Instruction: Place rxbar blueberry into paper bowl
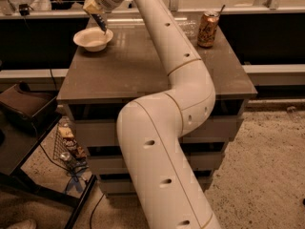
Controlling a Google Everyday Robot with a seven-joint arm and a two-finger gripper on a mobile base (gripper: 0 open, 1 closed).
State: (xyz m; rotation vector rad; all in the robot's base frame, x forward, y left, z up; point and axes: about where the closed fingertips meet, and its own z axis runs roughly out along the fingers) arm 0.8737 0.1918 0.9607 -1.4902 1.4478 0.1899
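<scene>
My claw [98,17], just above the round, flared paper bowl [89,42] at its right rim, pinches the flat dark rxbar blueberry [101,24] end-down; the bowl sits on a smooth desk [133,68].

- It is dim and warm in here; the light comes from overhead and is brightest on the white arm [162,142].
- The tabletop [143,75] shows a faint sheen toward its far edge.
- The end effector [101,24] sits half-shadowed over the pale, well-lit paper bowl [77,38].
- The can [208,29] glints.
- Deep shadow lies under the tabletop.
</scene>
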